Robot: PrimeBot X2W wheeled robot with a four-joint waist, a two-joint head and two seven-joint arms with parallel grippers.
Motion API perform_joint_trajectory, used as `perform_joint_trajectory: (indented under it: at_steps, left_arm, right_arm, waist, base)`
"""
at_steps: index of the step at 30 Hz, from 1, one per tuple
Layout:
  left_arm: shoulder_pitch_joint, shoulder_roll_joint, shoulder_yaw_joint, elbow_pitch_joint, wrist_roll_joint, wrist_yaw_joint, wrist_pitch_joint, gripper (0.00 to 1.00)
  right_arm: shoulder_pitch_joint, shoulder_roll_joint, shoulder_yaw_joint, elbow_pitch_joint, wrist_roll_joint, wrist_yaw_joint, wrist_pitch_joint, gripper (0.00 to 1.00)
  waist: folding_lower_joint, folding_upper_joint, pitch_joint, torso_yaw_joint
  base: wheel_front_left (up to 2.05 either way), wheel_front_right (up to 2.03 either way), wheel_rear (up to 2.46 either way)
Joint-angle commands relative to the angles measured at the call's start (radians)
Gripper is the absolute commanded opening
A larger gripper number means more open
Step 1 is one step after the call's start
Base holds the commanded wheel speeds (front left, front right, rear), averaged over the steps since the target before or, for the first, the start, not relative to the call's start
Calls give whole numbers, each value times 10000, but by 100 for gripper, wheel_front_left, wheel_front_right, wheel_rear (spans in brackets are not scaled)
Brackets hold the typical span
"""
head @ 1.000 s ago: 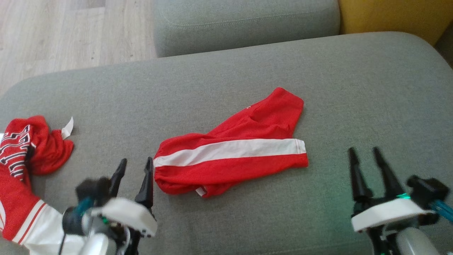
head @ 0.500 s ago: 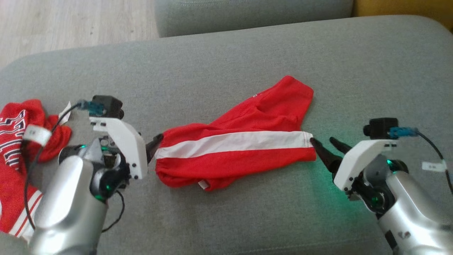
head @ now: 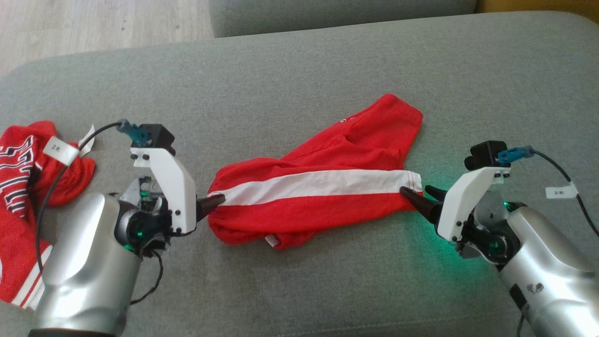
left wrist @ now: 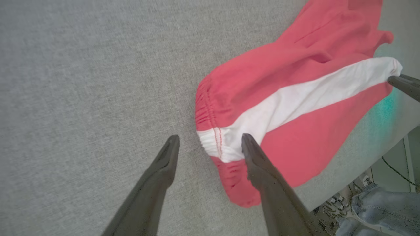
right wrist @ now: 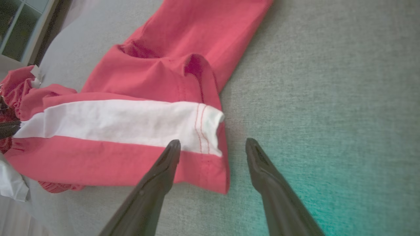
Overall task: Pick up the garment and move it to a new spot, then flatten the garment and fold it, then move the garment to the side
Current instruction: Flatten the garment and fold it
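Observation:
The garment is a pair of red shorts with a white side stripe, lying loosely creased on the grey sofa seat. My left gripper is open at the gathered waistband end. In the left wrist view that gripper straddles the waistband of the garment, one finger over the cloth and the other over bare cushion. My right gripper is open at the hem end. Seen from the right wrist, that gripper brackets the striped hem corner of the garment. Neither holds anything.
A second red garment with black and white lettering lies crumpled at the seat's left edge. Another grey cushion sits behind, with wooden floor at the upper left. A person's jeans and shoe show beyond the seat's edge.
Both arms have come forward and tipped their fingers down onto the two ends of the shorts. The fingers have stayed open. The head camera has shifted slightly.

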Motion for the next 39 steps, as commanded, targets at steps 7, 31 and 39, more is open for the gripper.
perform_joint_trajectory:
  at_steps: [7,31,39]
  left_arm:
    - [-747,310,308,-72,-309,-45,325,100]
    - [-831,528,243,-468,-1492,-230,-883,0]
    - [-3396,77,170,-193,-697,307,-1602,0]
  right_arm:
    - [-647,-214,588,-221,413,77,18,100]
    - [-923,-1246,1815,-1834,1603,77,-3233,0]
    - [-3143,-2194,1917,-2626,2567,77,-3469,0]
  waist:
    - [0,0,151,18]
    - [0,0,-270,-54]
    - [0,0,1287,25]
  base:
    - [0,0,0]
    - [0,0,0]
    - [0,0,0]
